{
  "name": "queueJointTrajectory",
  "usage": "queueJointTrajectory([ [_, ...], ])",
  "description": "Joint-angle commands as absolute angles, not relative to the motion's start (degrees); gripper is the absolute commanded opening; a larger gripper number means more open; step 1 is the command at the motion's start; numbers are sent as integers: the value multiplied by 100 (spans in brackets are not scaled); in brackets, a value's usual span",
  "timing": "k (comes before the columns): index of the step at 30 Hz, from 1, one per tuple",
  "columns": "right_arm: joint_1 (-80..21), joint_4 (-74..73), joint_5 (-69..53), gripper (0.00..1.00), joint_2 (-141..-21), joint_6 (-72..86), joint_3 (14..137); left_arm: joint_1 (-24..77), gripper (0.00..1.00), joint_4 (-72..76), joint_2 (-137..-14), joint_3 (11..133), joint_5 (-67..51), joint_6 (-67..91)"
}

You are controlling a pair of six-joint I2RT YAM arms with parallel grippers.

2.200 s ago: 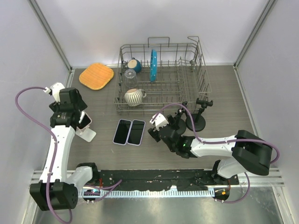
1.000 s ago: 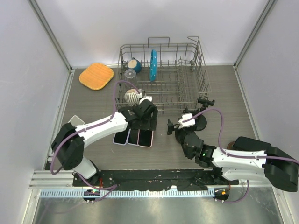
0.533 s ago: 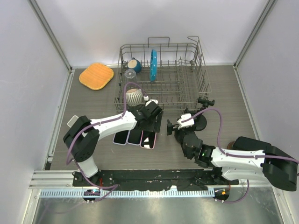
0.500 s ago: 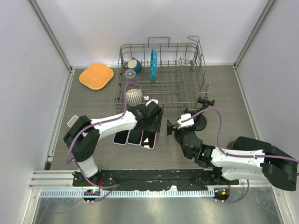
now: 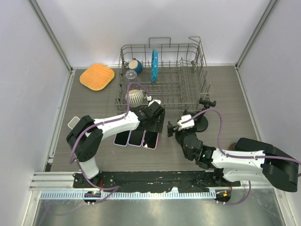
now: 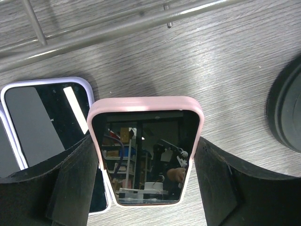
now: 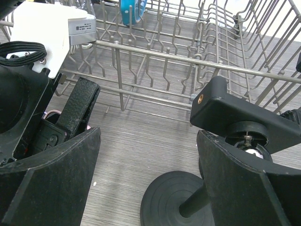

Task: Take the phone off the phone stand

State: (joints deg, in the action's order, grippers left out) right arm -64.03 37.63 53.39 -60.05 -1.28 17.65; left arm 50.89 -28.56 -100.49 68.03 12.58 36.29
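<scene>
The grey bench (image 5: 94,101) carries a wire dish rack (image 5: 186,89) at its far middle; in front of the rack the left tool (image 6: 143,141) grasps the pink-cased phone (image 5: 149,141) by its long edges, just beside two other phones (image 5: 122,138) lying flat; the right tool (image 7: 148,141) stands released, nothing between its fingers, near the black stand (image 5: 201,123); the small white stand (image 5: 74,122) sits well apart, at the bench's left edge.

- Grey wood-grain counter (image 5: 94,103).
- Wire dish rack (image 5: 183,89) at 12 o'clock; orange pad (image 5: 97,76) at 10.
- First phone (image 5: 122,138) and second phone (image 5: 135,137) face-up at centre, pink phone (image 5: 150,140) at their 3 o'clock side.
- Black stand (image 5: 200,123) at 3; white stand (image 5: 74,122) at 9.
</scene>
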Motion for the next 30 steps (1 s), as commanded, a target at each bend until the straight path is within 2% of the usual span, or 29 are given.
queueJointTrajectory([
  [1,-6390,4043,5432,88,-6020,-132,1934,5133,61,-2830,-10063,6812,1134,3524],
  [3,-6390,4034,5423,88,-6038,-132,1934,5150,66,-2830,-10081,6803,1081,3524],
  [13,-6390,4017,5414,88,-6100,-141,1969,5186,75,-2777,-10055,6724,940,3489],
  [20,-6390,4008,5396,88,-6108,-141,1969,5186,87,-2786,-9923,6609,914,3551],
  [30,-6390,3964,5309,88,-6161,-141,2013,5186,95,-2821,-9475,6583,1098,3586],
])
